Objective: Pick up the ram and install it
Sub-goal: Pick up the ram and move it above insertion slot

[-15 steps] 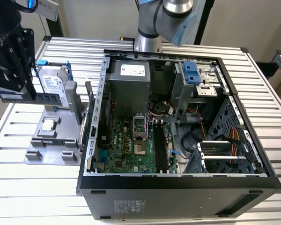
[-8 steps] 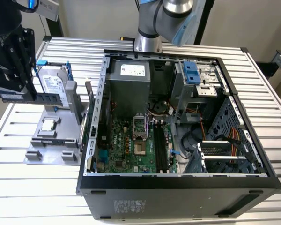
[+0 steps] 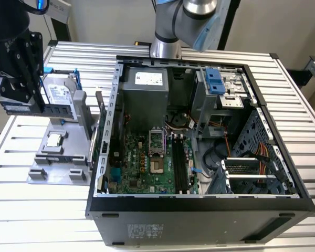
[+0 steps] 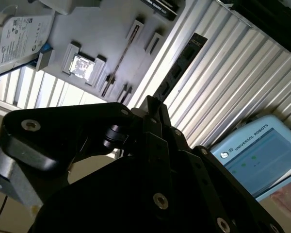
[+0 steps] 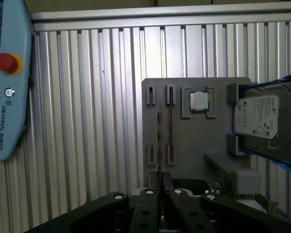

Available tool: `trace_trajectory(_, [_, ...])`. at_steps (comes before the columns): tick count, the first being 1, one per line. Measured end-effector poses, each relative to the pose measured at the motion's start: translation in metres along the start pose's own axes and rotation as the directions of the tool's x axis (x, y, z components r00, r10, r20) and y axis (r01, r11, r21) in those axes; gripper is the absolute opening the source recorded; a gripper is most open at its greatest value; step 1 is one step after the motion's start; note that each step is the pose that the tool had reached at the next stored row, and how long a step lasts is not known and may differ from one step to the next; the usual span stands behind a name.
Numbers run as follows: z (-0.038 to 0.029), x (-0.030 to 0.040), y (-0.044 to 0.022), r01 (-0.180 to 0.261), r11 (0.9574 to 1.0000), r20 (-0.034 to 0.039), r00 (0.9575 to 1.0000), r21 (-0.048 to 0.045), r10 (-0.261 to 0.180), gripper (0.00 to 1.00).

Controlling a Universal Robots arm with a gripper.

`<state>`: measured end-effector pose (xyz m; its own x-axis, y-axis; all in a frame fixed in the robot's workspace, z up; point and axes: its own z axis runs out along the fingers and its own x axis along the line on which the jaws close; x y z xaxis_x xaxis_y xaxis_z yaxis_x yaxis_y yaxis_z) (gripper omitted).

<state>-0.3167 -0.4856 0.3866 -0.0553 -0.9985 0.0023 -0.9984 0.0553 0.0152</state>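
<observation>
Claw (image 4: 154, 104) on ram (image 4: 182, 63), above gray tray (image 4: 102, 29).

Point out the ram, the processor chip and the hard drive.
ram (image 4: 179, 68): second wrist view, flat face.
processor chip (image 5: 199, 101): first wrist view, lid centre.
hard drive (image 5: 257, 119): first wrist view, white label.

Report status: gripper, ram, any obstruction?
Gripper shut on long, thin dark green-blue ram stick. Ram held clear of grey holder tray, not yet in open black computer case. Nothing seen between them.
</observation>
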Motion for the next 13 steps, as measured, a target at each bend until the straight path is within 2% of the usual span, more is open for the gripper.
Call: trace_trajectory(13, [-0.0001, -0.0004, -0.0079, 0.000, 1.0000, -0.0001, 1.0000, 0.0001, 0.000, 0.00])
